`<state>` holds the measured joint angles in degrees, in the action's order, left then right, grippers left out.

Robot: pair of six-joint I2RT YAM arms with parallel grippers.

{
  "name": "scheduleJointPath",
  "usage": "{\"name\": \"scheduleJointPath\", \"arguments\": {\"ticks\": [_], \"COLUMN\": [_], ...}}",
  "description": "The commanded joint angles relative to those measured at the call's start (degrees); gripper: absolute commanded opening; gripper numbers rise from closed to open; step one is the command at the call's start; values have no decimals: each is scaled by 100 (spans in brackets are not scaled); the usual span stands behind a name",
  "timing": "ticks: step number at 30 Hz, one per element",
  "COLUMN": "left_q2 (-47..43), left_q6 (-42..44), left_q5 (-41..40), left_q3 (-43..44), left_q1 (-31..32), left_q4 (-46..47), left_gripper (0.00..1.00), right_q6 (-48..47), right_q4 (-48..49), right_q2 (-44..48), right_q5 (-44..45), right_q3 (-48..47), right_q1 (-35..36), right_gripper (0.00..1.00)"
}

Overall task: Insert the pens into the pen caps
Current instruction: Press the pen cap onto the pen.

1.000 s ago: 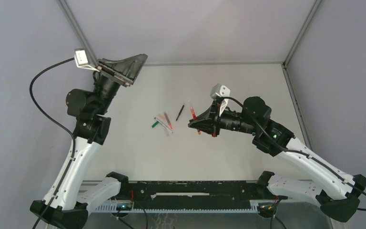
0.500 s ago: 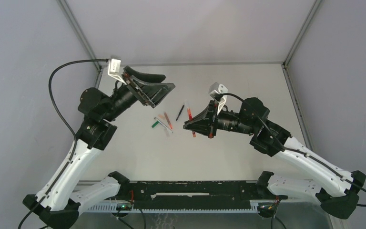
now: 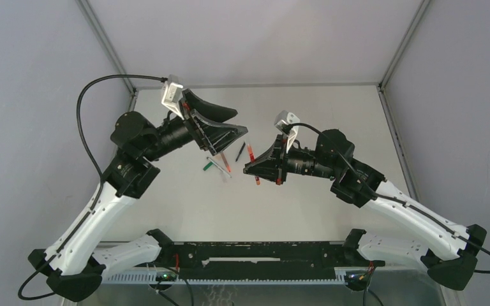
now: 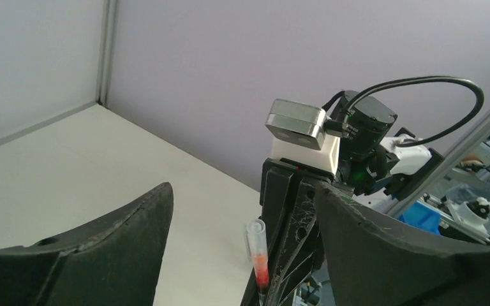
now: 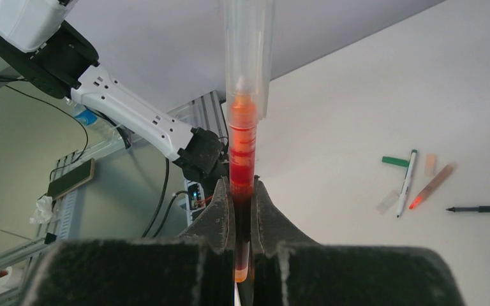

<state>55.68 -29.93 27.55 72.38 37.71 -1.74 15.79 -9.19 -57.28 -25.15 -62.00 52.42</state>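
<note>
Well, the right hand (image 5: 242, 194) is clenched on a red pen (image 5: 242, 146), held above the middle of the surface (image 3: 306, 115). The left hand (image 4: 242, 191) gapes empty just beside its clear end. Looks like a handover for capping; next, the left must close squarely on it.

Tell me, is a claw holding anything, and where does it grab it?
The right claw pinches a red pen by its barrel, below the clear cap. The left claw is open, holding nothing.

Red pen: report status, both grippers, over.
Right gripper shut on red pen, clear cap at its tip. Left gripper open, facing that cap. Green pen, black pen loose on table below, not obstructing.
</note>
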Motion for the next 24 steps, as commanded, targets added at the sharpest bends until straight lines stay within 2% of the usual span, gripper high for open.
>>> {"name": "scheduleJointPath", "arguments": {"ticks": [1, 16, 24], "left_q2": [233, 470, 470], "left_q6": [343, 374, 296], "left_q5": [354, 697, 594], "left_q3": [428, 523, 497], "left_q1": [129, 351, 406], "left_q4": [-317, -424, -366], "left_gripper": [83, 63, 43], "right_q6": [38, -93, -111], "right_q4": [202, 172, 213], "right_q2": [50, 76, 65], "right_q5": [83, 248, 361], "right_q3": [-319, -403, -406], "right_q1": [40, 44, 44], "right_gripper": [0, 0, 0]}}
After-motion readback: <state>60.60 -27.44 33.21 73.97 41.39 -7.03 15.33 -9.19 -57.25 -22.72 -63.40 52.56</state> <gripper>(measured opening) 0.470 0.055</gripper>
